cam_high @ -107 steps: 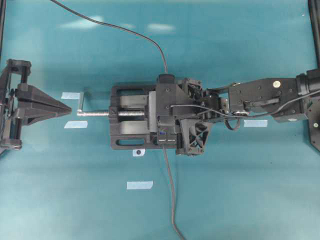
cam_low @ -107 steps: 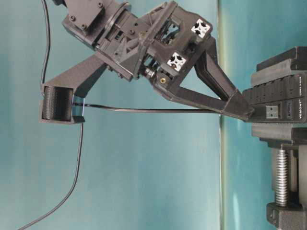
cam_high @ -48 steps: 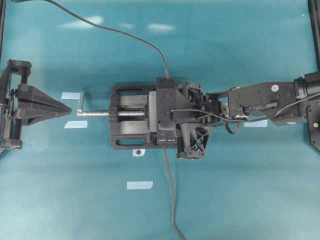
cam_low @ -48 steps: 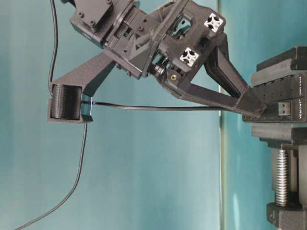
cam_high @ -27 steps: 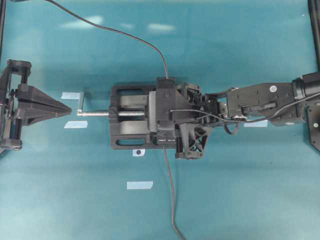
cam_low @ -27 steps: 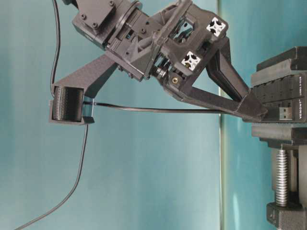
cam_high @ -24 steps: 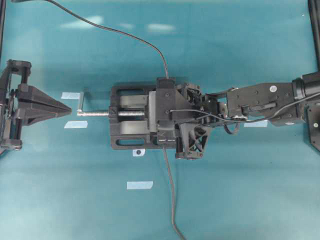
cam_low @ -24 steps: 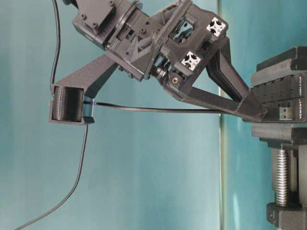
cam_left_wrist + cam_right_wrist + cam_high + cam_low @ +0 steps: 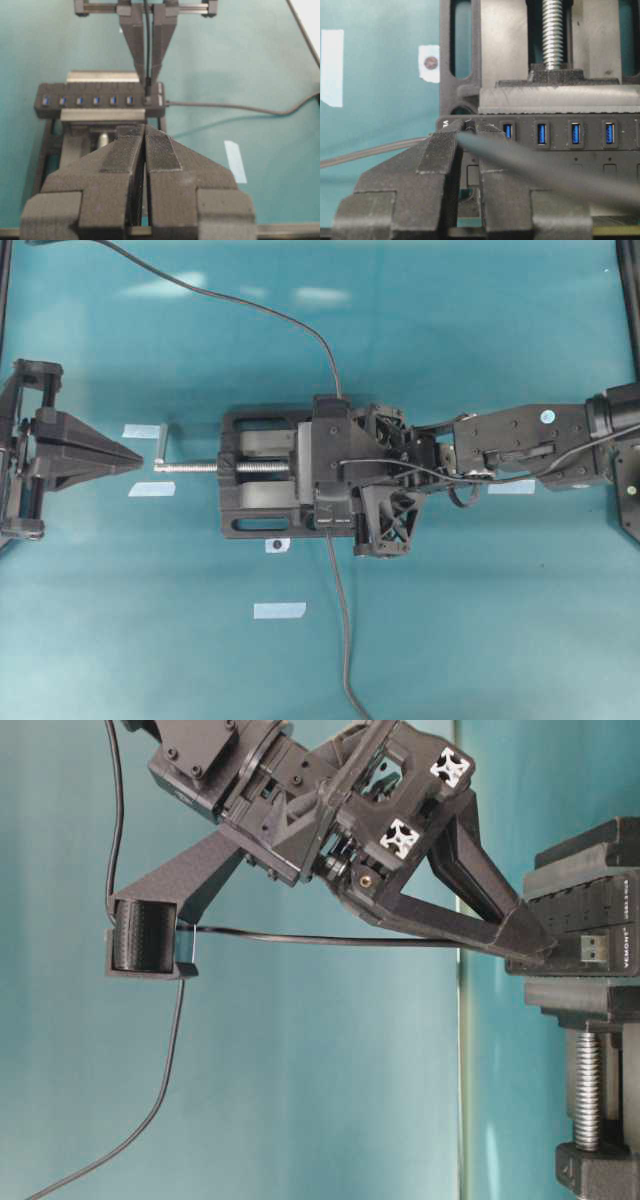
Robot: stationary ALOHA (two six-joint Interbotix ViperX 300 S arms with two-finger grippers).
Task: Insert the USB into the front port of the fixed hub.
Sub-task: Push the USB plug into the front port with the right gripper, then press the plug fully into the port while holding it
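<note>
The fixed hub (image 9: 90, 100) is clamped in a black vise (image 9: 255, 490). Its blue ports show in the right wrist view (image 9: 572, 134). My right gripper (image 9: 535, 948) is shut on the USB plug (image 9: 592, 948), whose silver shell lies against the front port at the hub's (image 9: 585, 910) labelled end. How deep it sits I cannot tell. The plug's thin cable (image 9: 300, 940) runs back under the fingers. From overhead the right gripper (image 9: 335, 512) covers that end of the hub. My left gripper (image 9: 130, 455) is shut and empty, far left of the vise.
The hub's own cable (image 9: 342, 630) leaves its front end toward the table's near edge. Another dark cable (image 9: 250, 302) arcs in from the back left. The vise's silver screw handle (image 9: 163, 445) points at my left gripper. Tape strips (image 9: 279, 610) lie on the teal table.
Over two seconds my right gripper carried the plug onto the front port, covering its blue insert. In the last half second it only tilted slightly. The left arm has not moved.
</note>
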